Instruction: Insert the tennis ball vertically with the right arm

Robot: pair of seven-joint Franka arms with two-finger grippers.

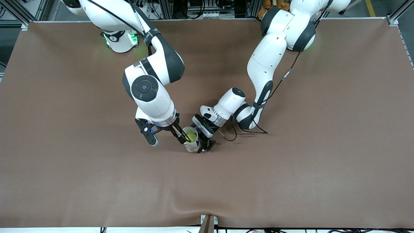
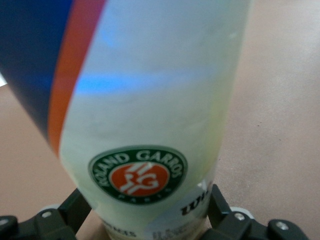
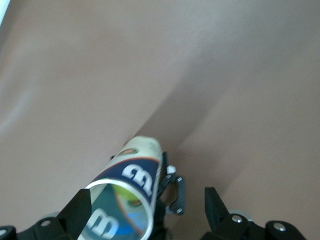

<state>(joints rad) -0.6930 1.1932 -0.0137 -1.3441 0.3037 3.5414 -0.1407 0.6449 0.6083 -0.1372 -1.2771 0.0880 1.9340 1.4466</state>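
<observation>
A tennis-ball can (image 1: pixel 191 142) with a white, blue and orange label stands upright on the brown table, its mouth open at the top. A yellow-green tennis ball (image 1: pixel 191 137) sits inside it, below the rim. My left gripper (image 1: pixel 204 144) is open around the can low on its side; in the left wrist view the can (image 2: pixel 150 100) fills the gap of the gripper (image 2: pixel 147 212). My right gripper (image 1: pixel 168 139) is open and empty over the can, one finger (image 1: pixel 181 135) at the rim. In the right wrist view the can's mouth (image 3: pixel 120 210) lies between its open fingers (image 3: pixel 79 210), with the ball (image 3: pixel 131 198) inside.
The brown table mat (image 1: pixel 291 168) spreads wide around the can. A black cable (image 1: pixel 228 137) from the left arm loops on the mat beside the left wrist. The mat has a small bump at the edge nearest the front camera (image 1: pixel 207 215).
</observation>
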